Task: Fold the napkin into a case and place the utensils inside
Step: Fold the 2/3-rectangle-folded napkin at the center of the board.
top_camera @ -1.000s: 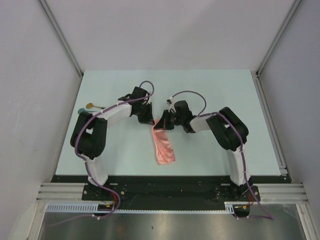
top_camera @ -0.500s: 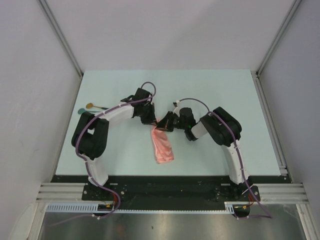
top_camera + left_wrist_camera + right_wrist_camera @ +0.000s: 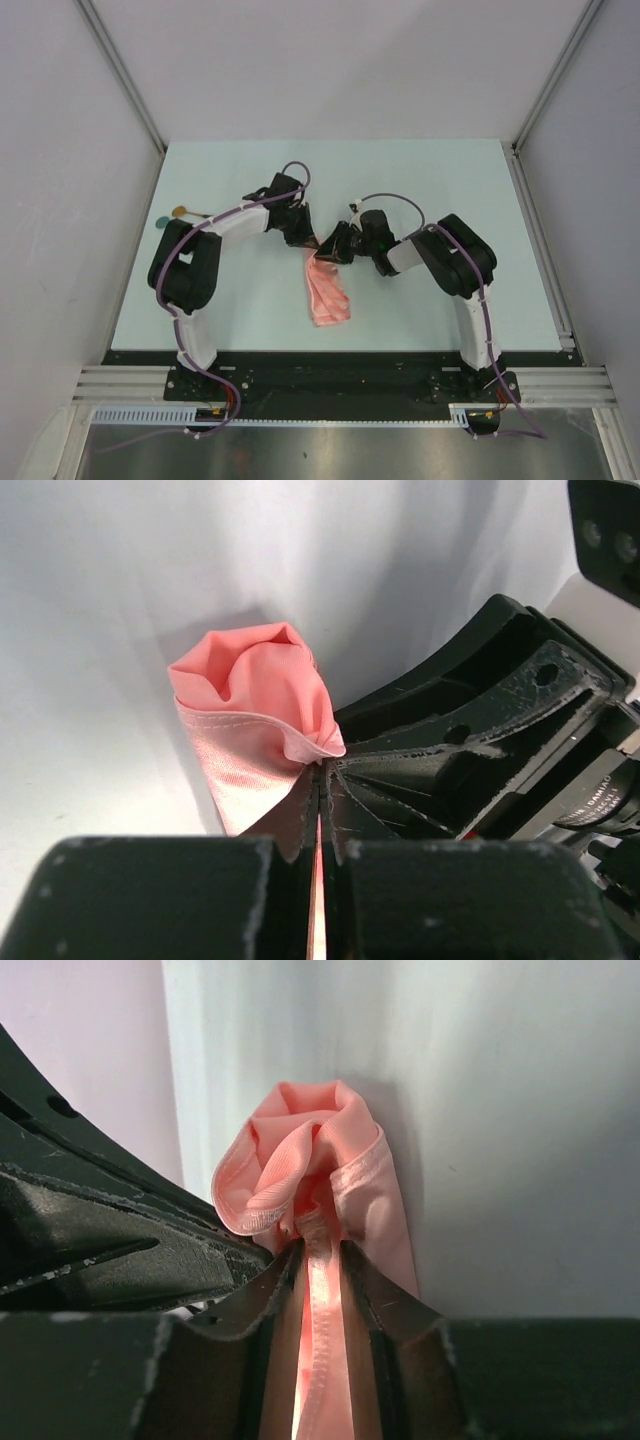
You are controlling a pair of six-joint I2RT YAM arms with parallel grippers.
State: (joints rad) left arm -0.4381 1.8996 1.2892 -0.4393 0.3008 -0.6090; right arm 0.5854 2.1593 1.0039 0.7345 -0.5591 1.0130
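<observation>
Near edge of table (image 3: pixel 250 325): you've a bare strip betw. the arm bases (image 3: pixel 200 380) and the napkin (image 3: pixel 328 295). The napkin lies mid-table, folded narrow, long axis near-to-far, far end leaning slightly left and bunched up. There the left gripper (image 3: pixel 303 236) pinches it tight. The right gripper (image 3: pixel 331 246) has jaws narrow w/ hem betw. them; can't tell if it grips. Open room right and far. The spoons (image 3: pixel 178 213) lie far left, by the left edge.

- I see the napkin (image 3: pixel 328 292) lying on the table (image 3: pixel 420 180), between the two arms.
- The left gripper (image 3: pixel 304 239) and the right gripper (image 3: pixel 330 246) meet at its far end, one on each side.
- The utensils (image 3: pixel 179 212) lie far left, well apart from it.
</observation>
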